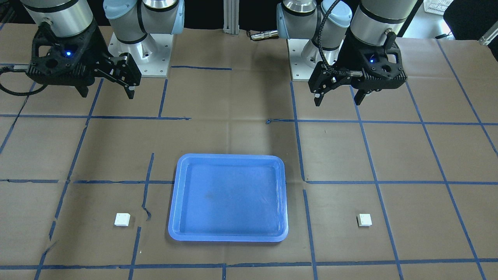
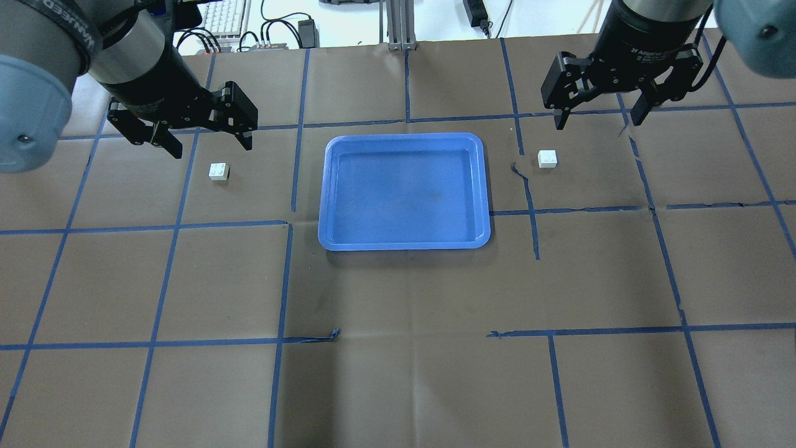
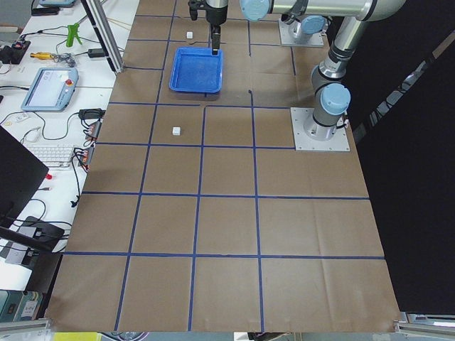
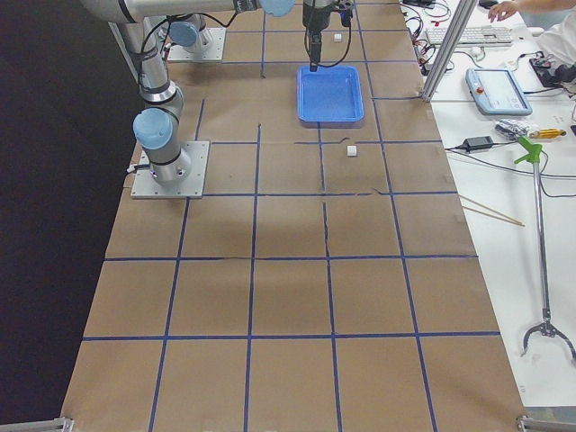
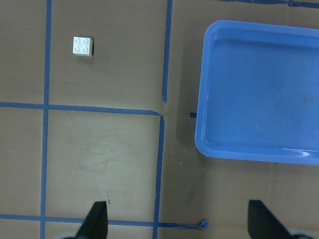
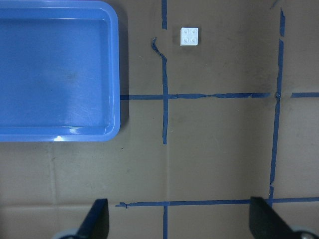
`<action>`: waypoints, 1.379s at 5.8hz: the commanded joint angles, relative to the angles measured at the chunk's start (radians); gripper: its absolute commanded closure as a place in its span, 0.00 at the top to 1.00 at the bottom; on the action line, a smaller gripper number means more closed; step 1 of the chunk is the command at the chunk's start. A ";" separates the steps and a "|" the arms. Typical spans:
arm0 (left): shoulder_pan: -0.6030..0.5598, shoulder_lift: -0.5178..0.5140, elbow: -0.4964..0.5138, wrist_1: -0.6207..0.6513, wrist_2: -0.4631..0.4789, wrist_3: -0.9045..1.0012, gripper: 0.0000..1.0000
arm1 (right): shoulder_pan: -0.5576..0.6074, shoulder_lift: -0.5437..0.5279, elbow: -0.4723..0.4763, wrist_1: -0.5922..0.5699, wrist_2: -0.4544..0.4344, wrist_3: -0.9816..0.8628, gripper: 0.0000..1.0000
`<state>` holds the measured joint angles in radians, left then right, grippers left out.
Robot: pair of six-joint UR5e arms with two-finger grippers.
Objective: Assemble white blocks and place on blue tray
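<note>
Well, in the view facing the robot, the blue tray (image 1: 228,158) lies flat on the paper-covered counter (image 1: 233,97). The 2 white blocks rest on the counter to either side of it, each well apart from its rim. The left white block (image 1: 364,220) is on the left arm's side and the right white block (image 1: 122,219) on the right arm's. The left gripper (image 1: 338,102) and the right gripper (image 1: 107,94) hang above the counter near the arm bases, both spread wide and holding nothing.

From overhead, each block lies near its own gripper (not between the tips), studs up.

The left wrist view shows the left white block's 4 studs and one end of the tray, with the gripper's 2 tips wide apart at the bottom edge. The right wrist view shows the same on its side.
</note>
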<state>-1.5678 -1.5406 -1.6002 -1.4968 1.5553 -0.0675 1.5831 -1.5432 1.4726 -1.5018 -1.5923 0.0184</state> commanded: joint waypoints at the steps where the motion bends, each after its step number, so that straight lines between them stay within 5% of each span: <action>1: -0.001 -0.001 0.000 -0.003 0.000 0.000 0.99 | 0.000 0.000 0.000 0.000 0.000 0.000 1.00; 8: -0.002 0.005 -0.001 -0.017 0.002 0.000 0.99 | 0.002 -0.011 0.008 0.002 0.000 0.000 1.00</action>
<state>-1.5693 -1.5356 -1.6010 -1.5130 1.5570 -0.0675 1.5834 -1.5493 1.4796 -1.5014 -1.5923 0.0192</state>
